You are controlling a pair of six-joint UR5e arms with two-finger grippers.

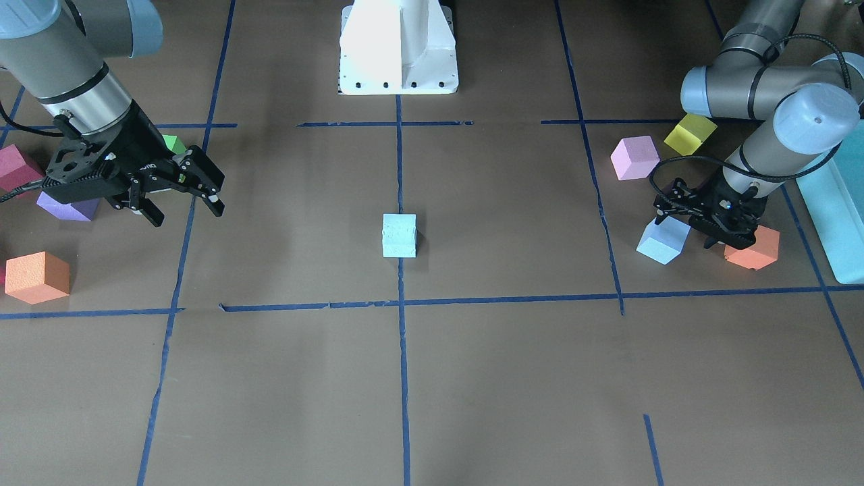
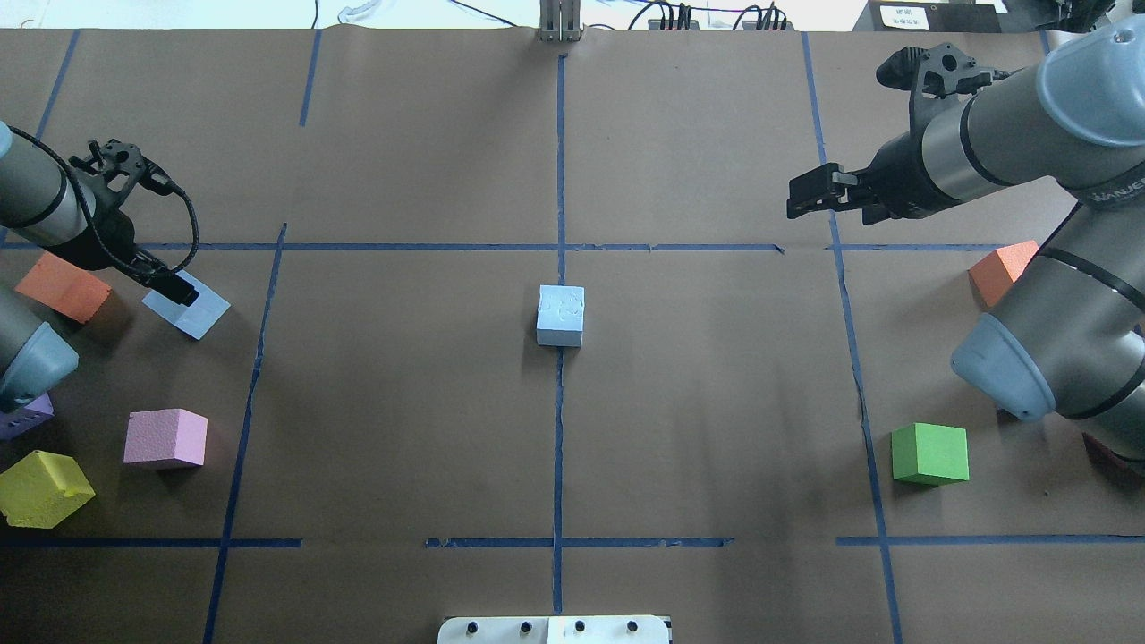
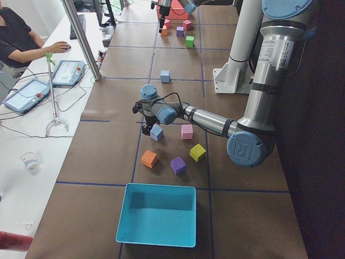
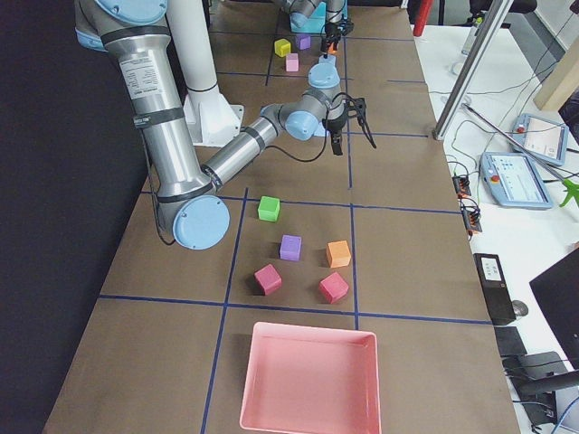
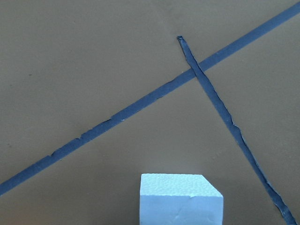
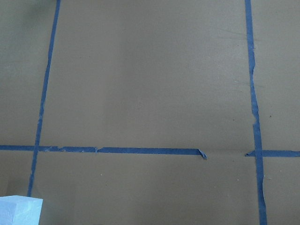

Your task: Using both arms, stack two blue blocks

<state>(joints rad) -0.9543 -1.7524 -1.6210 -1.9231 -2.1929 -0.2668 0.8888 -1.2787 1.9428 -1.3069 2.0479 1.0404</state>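
Jaws of my left tool [image 1: 683, 230] stood apart and had hold of nothing. The tool hung low over the worktop [image 1: 513, 378], tips down, right at one blue block [image 1: 664, 241]. That block sat flat on the brown paper, turned cornerwise to the tape lines [image 2: 558, 447]. In the overhead view one finger [image 2: 182, 292] overlapped its top edge, though I could not tell whether it touched the foam. My left wrist camera showed this block at the bottom middle of its picture, close under the tool, with two strips of tape crossing beyond it. An orange cube [image 1: 752, 248] lay just beside the left tool, on the side away from the block. A pink cube [image 1: 634, 157] and a yellow cube [image 1: 690, 133] lay behind the tool, nearer my base. My right tool [image 1: 185, 212] hung above the worktop, tilted, its jaws wide apart and empty. The other blue block [image 1: 399, 235] stood alone on the centre tape line, between the two tools and well apart from both. My right wrist camera caught only a corner of it, at the lower left edge of its picture. A green cube [image 1: 173, 143] showed behind the right tool, a purple cube [image 1: 67, 208] lay partly hidden under that wrist, and a second orange cube [image 1: 37, 277] lay near that tool.
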